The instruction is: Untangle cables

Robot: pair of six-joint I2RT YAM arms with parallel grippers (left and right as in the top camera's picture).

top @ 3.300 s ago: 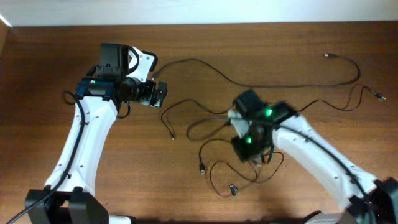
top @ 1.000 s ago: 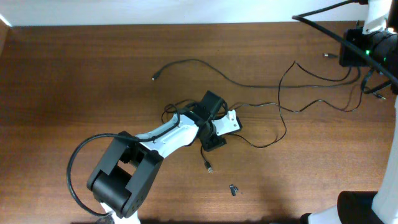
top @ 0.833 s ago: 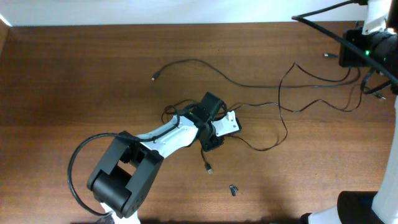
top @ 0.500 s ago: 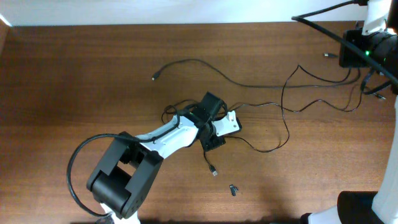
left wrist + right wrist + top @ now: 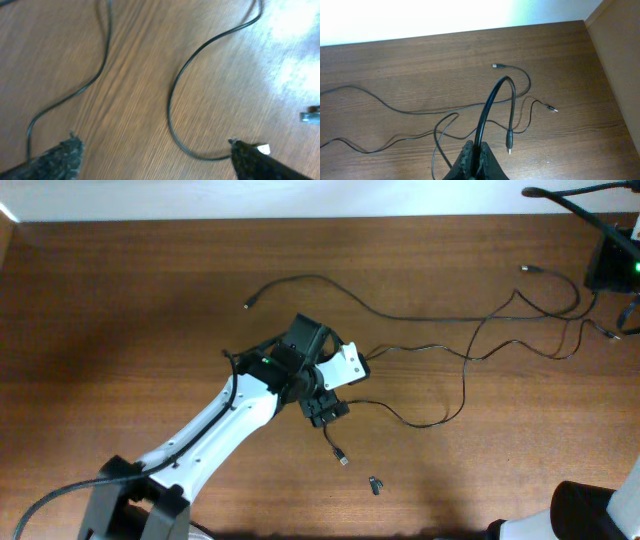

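Thin black cables lie strung across the wood table, one running from a plug at the left to a plug at the far right. Another cable loops through the middle and ends in a plug. My left gripper hovers open at the centre. In the left wrist view its gripper straddles a cable loop without touching it. My right gripper, high at the far right, is shut on a cable whose plug dangles beside it.
A tiny dark stubby piece lies near the front, below the loose plug. The right arm sits at the frame's top right corner. The table's right edge meets a wooden side wall.
The left gripper has let go of the cable bundle, opened wide and drawn back to the left. The right arm has moved further right, pulling its cable along.
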